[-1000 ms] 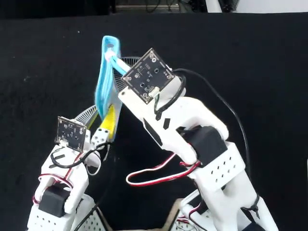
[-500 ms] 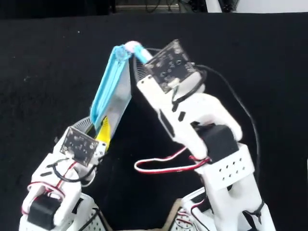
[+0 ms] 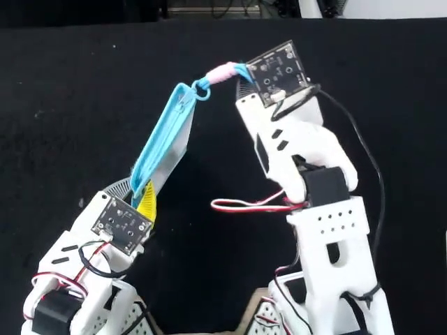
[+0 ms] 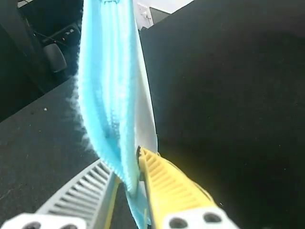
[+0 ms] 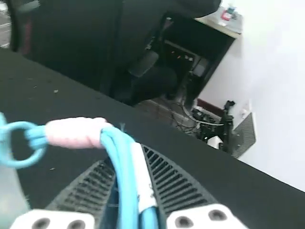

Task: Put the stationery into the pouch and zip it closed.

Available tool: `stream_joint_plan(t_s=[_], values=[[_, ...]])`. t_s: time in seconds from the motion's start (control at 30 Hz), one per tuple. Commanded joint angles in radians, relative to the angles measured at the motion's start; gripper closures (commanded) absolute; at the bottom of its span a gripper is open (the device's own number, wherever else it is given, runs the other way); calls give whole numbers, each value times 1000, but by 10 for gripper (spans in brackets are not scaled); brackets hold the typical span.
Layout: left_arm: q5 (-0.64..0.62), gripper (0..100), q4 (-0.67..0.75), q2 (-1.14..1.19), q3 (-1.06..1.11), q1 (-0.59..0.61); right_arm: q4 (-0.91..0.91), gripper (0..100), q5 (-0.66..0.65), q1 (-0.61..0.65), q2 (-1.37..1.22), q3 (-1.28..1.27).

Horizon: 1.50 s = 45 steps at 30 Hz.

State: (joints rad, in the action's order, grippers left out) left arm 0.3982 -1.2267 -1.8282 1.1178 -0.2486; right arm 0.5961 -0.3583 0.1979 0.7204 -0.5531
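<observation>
zipping the pouch (image 3: pixel 164 139) shut, judged as the step in hand. nearest, pinched at its low end by the left gripper (image 4: pixel 126 162), pressed tight on the blue fabric. held up in a slant over the black table (image 3: pixel 70 84), stretched between the 2 arms. farther, hanging from the pink-sleeved cord (image 5: pixel 76 132) of the zip, clamped in the right gripper (image 5: pixel 126 155). cannot tell how much of the zip is closed. next, probably: keeping the low end firm and drawing the cord along the zip line to its end.

A lab-like workroom: black-covered table (image 3: pixel 77 77), tangled cables (image 5: pixel 209 126) below a cluttered desk (image 5: pixel 224 26), white wall (image 5: pixel 276 71).
</observation>
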Motion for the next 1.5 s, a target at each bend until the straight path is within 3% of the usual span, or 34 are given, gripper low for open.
stream_joint_plan(t_s=[0.0,0.27,1.27,1.47], values=[[9,971,-6,2,-54,18,-144,988,2,-54,-2,-47],[9,971,-6,2,-54,18,-247,988,2,-114,-30,-88],[9,971,-5,2,-54,18,-241,988,9,-376,-593,328],[9,971,-2,2,-53,18,-175,987,9,-376,-607,323]])
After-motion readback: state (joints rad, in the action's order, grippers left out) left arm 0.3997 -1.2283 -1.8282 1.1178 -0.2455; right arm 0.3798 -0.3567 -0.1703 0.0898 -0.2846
